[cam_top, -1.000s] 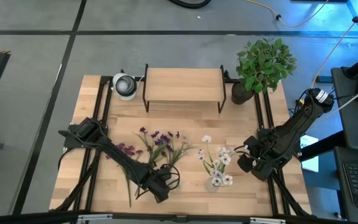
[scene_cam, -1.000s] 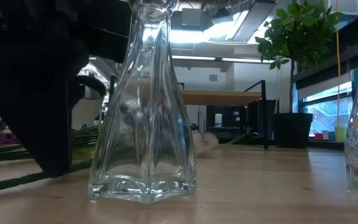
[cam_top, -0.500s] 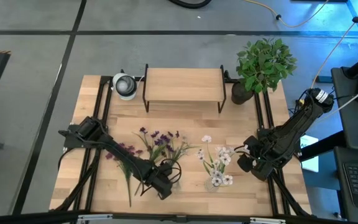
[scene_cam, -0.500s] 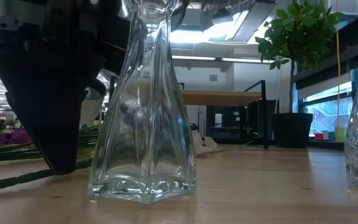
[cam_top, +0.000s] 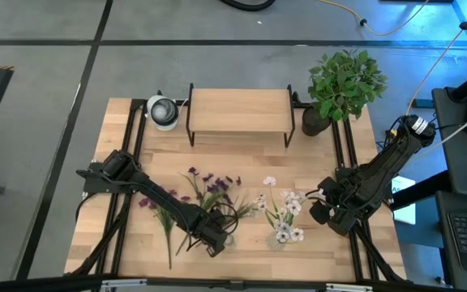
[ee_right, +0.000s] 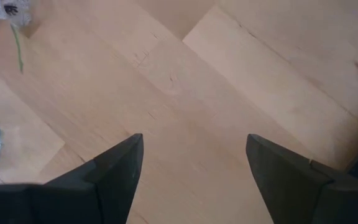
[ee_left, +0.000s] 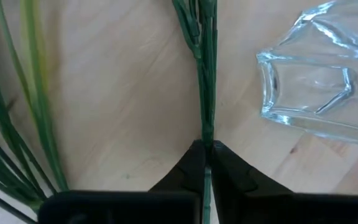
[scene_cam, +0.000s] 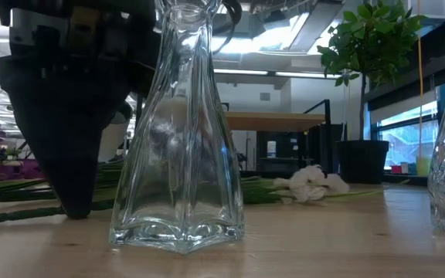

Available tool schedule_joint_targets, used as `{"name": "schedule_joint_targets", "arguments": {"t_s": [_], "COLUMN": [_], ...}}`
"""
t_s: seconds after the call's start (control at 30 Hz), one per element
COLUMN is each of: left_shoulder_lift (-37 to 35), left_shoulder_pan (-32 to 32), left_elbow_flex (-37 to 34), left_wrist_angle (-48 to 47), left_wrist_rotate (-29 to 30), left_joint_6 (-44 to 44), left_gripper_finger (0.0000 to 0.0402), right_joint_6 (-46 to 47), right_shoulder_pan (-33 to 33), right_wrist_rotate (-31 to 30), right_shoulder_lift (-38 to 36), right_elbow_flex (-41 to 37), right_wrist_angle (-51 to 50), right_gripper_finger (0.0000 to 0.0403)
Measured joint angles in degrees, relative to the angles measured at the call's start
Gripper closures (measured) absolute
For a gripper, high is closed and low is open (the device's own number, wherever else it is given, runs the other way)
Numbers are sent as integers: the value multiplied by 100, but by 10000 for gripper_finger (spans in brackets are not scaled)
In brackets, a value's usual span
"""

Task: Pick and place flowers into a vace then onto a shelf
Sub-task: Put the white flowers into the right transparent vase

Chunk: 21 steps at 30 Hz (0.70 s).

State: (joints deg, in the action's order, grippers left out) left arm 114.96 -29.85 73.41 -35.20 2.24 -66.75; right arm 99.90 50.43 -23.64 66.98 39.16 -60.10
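A grey concrete floor with dark seams surrounds the wooden bench [cam_top: 242, 158], and beyond it, from table height, an open workshop with bright ceiling lights shows. At the back of the bench stands the shelf [cam_top: 239, 111], its light board bare, with a bushy potted plant [cam_top: 343, 85] to one side and a small round white device [cam_top: 163, 111] to the other.

The left gripper [ee_left: 205, 163] is down at the front of the bench, just beside the empty glass vase [scene_cam: 178, 131]. A second ago its fingers stood apart above the stems; now they are pressed together on a thin green stem of the flowers [cam_top: 213, 193], pinching it right at the tips, low against the wood. The purple blossoms have slid a little toward the vase as the fingers closed, and a pale blossom [scene_cam: 309, 184] now lies in sight behind the glass. To my eye the grasp is made, so lifting the stem and steering its end into the vase's narrow mouth should come next; that thin stem could twist or slip.

The white spray [cam_top: 284, 212] sits in a second vase further right. The right gripper [ee_right: 194, 177] waits near the bench's right edge, fingers spread and empty.
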Motion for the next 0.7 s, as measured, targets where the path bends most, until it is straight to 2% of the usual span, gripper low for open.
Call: {"name": "schedule_joint_targets", "arguments": {"t_s": [0.27, 0.7], "left_shoulder_lift": [-282, -1756], "left_shoulder_pan": [50, 151], "left_elbow_flex": [71, 129], "left_wrist_angle": [-322, -1041], "left_wrist_rotate": [365, 1667], "left_joint_6": [295, 350], "left_gripper_finger": [396, 397], "right_joint_6": [-2, -1], "right_shoulder_pan": [-1, -1], "right_wrist_rotate": [2, 9], "right_shoulder_lift": [0, 0], "right_elbow_flex": [0, 0], "right_wrist_angle": [-1, -5], "right_gripper_finger": [116, 116]}}
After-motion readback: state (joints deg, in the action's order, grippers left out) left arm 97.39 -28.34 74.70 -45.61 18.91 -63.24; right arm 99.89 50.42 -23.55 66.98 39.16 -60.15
